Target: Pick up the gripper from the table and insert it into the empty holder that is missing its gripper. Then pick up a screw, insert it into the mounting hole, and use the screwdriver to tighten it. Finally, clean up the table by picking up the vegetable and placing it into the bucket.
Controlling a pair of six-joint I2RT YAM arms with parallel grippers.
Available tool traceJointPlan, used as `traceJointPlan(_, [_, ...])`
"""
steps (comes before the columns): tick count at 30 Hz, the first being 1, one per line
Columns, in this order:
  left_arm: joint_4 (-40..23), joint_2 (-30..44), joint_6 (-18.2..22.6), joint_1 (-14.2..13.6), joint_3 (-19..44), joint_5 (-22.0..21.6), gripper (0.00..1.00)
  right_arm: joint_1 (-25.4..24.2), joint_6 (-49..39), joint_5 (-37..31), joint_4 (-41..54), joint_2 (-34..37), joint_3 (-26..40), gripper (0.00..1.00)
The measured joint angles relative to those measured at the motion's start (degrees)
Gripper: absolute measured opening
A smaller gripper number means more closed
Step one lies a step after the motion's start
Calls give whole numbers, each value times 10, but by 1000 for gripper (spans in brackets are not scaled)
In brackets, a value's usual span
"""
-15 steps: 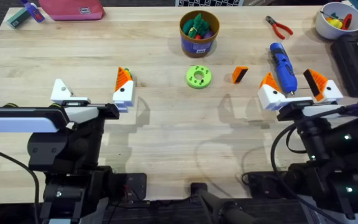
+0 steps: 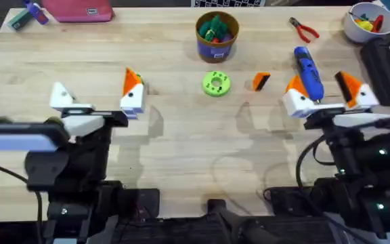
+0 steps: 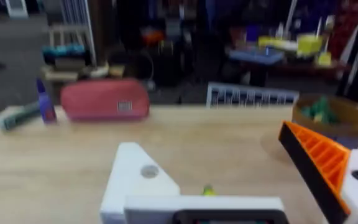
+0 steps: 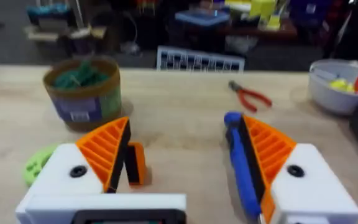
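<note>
Left gripper (image 2: 95, 99) is seen spread wide, its bare white angular plastic holder (image 2: 61, 95) at 9 o'clock lacking a wedge. Right gripper (image 2: 327, 95) is likewise parted, nothing held. The small orange wedge-shaped fingertip with a black face (image 2: 261, 81) lies unpicked at 1 o'clock; every step is judged outstanding. Beyond, on the light wooden butcher-block table (image 2: 175, 142), the brown-rimmed bucket (image 2: 217, 36) is noted at 12 o'clock. A cluttered room is glimpsed behind.

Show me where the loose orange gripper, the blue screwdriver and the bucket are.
gripper (image 2: 261, 81): overhead view, on its orange body.
screwdriver (image 2: 308, 71): overhead view, middle of the blue barrel.
bucket (image 2: 217, 46): overhead view, on the blue-purple band.
</note>
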State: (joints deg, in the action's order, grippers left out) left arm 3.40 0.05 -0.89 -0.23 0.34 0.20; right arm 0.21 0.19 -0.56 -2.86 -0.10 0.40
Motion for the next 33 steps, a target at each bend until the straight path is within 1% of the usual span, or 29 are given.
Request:
traceJointPlan(3, [64,0,0,0,0,0,985,0,0,0,-45,0,2,994])
traceJointPlan(5, [59,0,0,0,6,0,985,0,0,0,-47,0,9,993])
traceJointPlan(7, [13,0,0,0,26,0,985,0,0,0,-34,0,27,993])
traceJointPlan(9, [-38,5,0,0,58,0,985,0,0,0,-7,4,61,994])
traceJointPlan(11, [-96,22,0,0,106,-1,985,0,2,1,31,13,104,994])
traceJointPlan(13, [-161,51,0,0,165,-5,985,0,5,2,95,34,160,994])
traceJointPlan(17, [-284,148,0,0,289,-14,985,0,9,3,244,111,281,994])
traceJointPlan(19, [-342,213,0,0,350,-16,985,0,11,3,307,165,338,994])
traceJointPlan(21, [-393,275,0,0,399,-17,985,0,11,4,373,224,396,994])
traceJointPlan(23, [-443,338,0,0,443,-17,985,0,11,4,419,279,444,993])
traceJointPlan(25, [-486,399,0,0,482,-18,985,0,11,4,462,335,488,993])
traceJointPlan(28, [-530,479,0,0,527,-18,985,0,11,4,510,404,536,994])
traceJointPlan(30, [-551,521,0,0,547,-18,985,0,11,4,539,447,562,994])
traceJointPlan(33, [-577,575,0,0,570,-18,985,0,11,4,571,496,581,993])
